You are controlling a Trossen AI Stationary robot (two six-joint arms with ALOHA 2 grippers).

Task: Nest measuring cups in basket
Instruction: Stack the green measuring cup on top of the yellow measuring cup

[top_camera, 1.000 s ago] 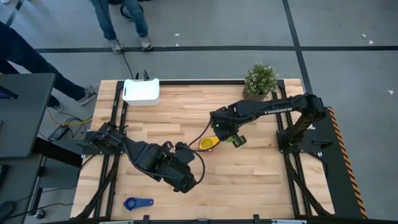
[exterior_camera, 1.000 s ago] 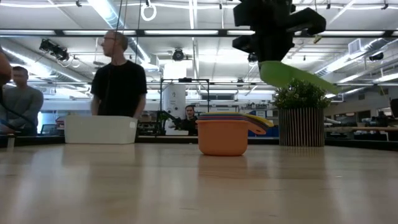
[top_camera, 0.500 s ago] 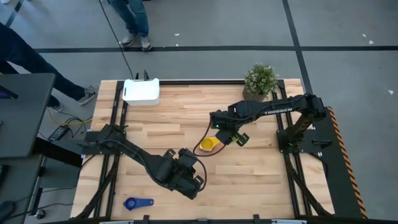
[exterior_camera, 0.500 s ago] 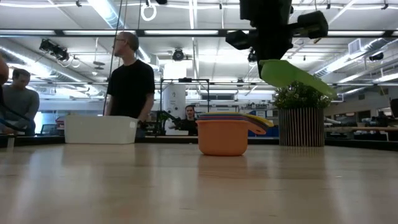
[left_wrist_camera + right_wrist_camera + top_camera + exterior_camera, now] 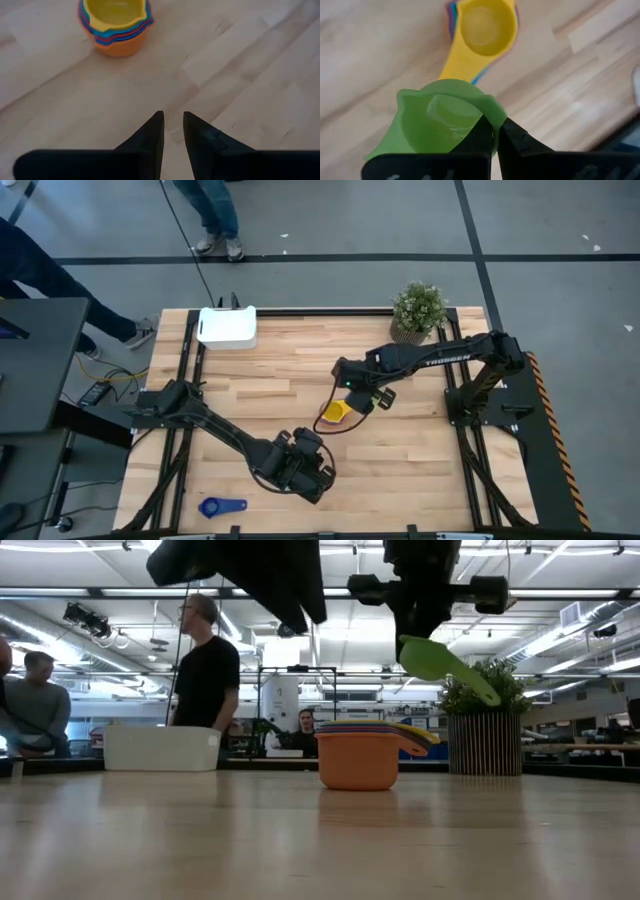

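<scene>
High view: "TROSSEN" in white is readable on the right arm, though uncertainly. Its right gripper (image 5: 492, 131) has jaws clamped on the green cup (image 5: 437, 122), just above the nested stack (image 5: 116, 26) mid-tabletop (image 5: 420, 460). The left gripper (image 5: 172, 131), jaws slightly apart and empty, hovers near the front edge. The basket (image 5: 227, 327) sits at the far-left corner; a blue cup (image 5: 220, 506) lies front-left.

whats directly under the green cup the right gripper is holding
The right gripper holds the green cup in the air. Below it stands the nested stack of cups, orange at the bottom, yellow cup on top. How many cups sit inside is hidden.
</scene>
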